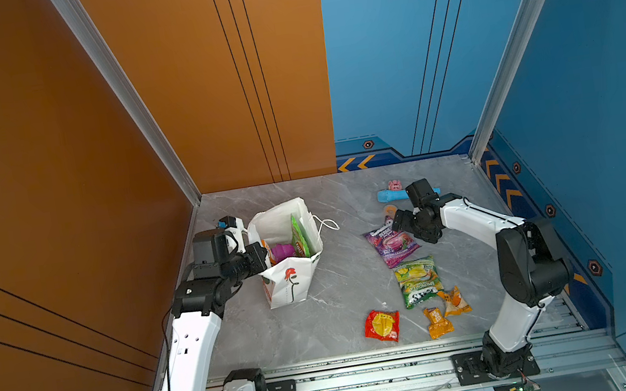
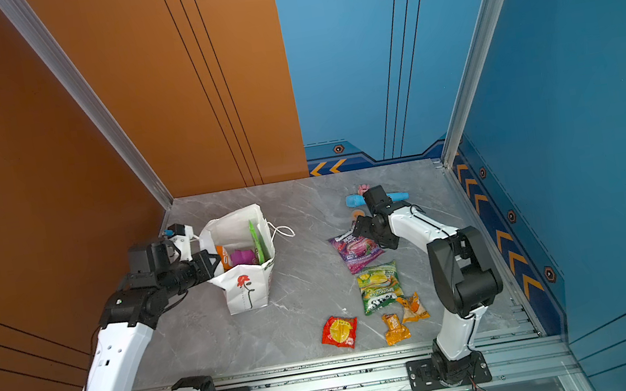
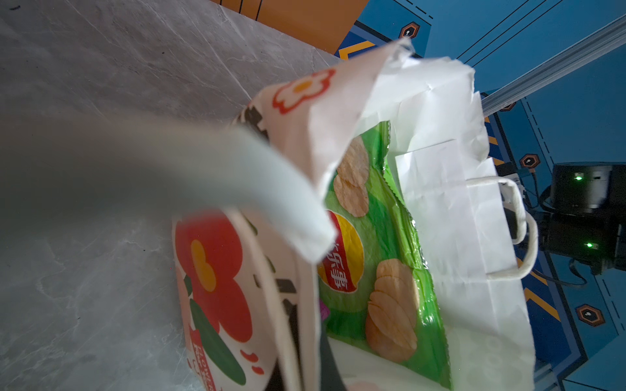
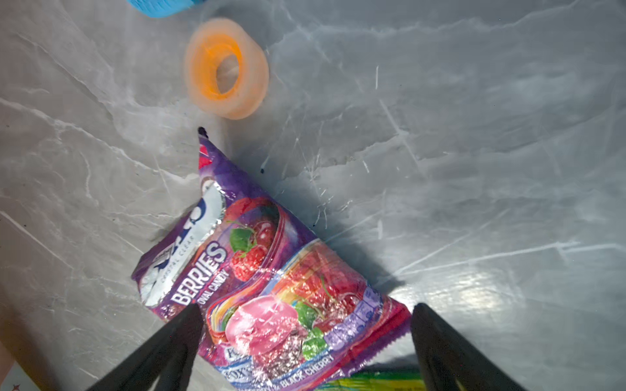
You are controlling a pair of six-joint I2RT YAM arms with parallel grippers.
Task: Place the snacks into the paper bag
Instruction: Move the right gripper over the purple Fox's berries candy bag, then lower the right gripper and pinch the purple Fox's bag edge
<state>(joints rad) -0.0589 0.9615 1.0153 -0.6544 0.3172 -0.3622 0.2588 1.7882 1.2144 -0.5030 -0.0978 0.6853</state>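
Observation:
The white paper bag (image 1: 295, 283) (image 2: 247, 290) stands upright at the left. My left gripper (image 1: 263, 254) (image 3: 305, 372) is shut on its near rim, holding it wide. Inside lean a large green chips bag (image 1: 300, 236) (image 3: 372, 254), a purple packet (image 1: 284, 251) and an orange packet (image 1: 269, 253). My right gripper (image 1: 395, 224) (image 4: 306, 309) is open, its fingers straddling the purple berries candy bag (image 1: 392, 245) (image 4: 271, 287) lying flat. Nearer the front lie a green candy bag (image 1: 419, 281), a red wrapper (image 1: 382, 325) and two orange-yellow wrappers (image 1: 438, 321).
Behind my right gripper lie a blue cylinder (image 1: 391, 195), a small pink toy (image 1: 394, 184) and an orange tape ring (image 4: 227, 67). Walls close the table at the left, back and right. A metal rail (image 1: 372, 377) runs along the front edge.

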